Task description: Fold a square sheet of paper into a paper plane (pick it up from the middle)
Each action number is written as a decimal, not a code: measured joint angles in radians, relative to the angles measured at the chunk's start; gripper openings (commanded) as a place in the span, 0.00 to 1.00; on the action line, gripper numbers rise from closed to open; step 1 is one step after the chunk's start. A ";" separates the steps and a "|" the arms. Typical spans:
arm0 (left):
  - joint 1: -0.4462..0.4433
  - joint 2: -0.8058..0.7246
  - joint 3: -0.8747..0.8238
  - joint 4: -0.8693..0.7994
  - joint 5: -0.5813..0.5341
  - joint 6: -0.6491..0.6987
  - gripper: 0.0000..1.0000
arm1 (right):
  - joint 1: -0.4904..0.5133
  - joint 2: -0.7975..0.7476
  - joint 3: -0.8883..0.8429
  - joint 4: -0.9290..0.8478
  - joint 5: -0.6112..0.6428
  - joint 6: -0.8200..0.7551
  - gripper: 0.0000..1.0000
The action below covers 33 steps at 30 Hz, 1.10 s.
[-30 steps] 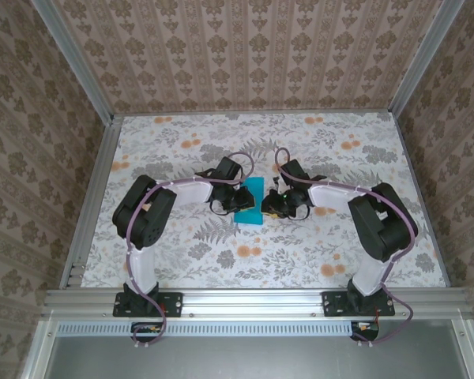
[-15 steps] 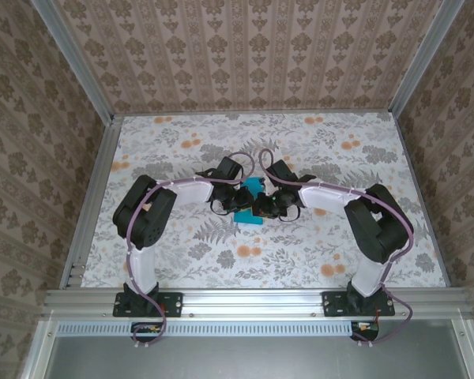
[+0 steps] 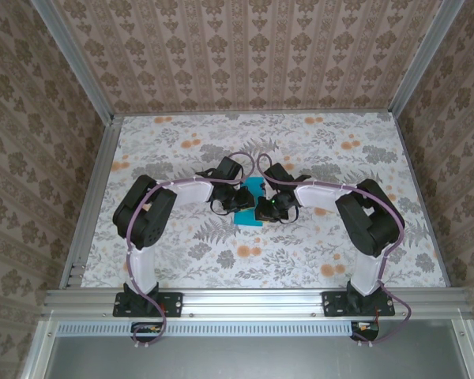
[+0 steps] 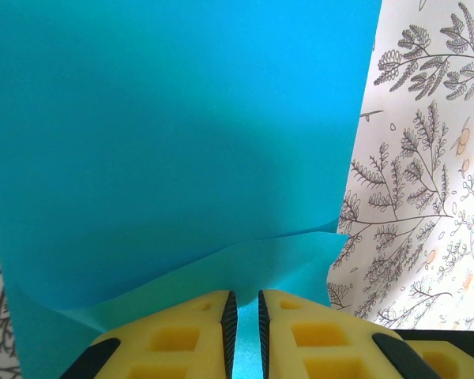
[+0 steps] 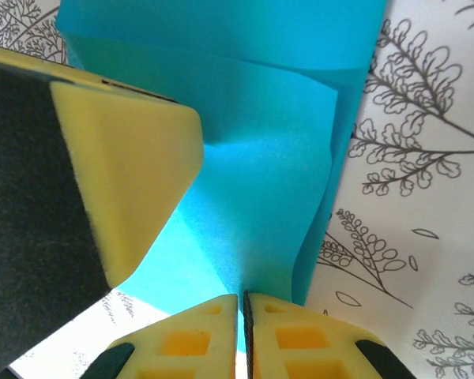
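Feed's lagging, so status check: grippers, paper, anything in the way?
Left gripper shut on paper. Right gripper shut on same sheet. Paper bent up in layers, no plane yet. Left finger crowds right's pinch.

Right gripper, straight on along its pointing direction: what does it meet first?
The turquoise paper: the right gripper is shut on a fold, with more sheet directly ahead. A finger of the left gripper sits left of that line; depth unclear.

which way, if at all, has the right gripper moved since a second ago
Yes. Seen from above, the right gripper has slid left, away from its bolted base, onto the right edge of the square sheet of paper.
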 measured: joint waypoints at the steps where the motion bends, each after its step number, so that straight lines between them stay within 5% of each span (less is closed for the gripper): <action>1: 0.000 0.000 0.000 0.000 0.000 0.000 0.19 | 0.000 0.000 0.001 -0.002 0.001 0.000 0.13; 33: -0.002 0.000 0.000 -0.001 0.000 0.000 0.18 | -0.001 -0.079 -0.014 -0.055 -0.042 -0.074 0.11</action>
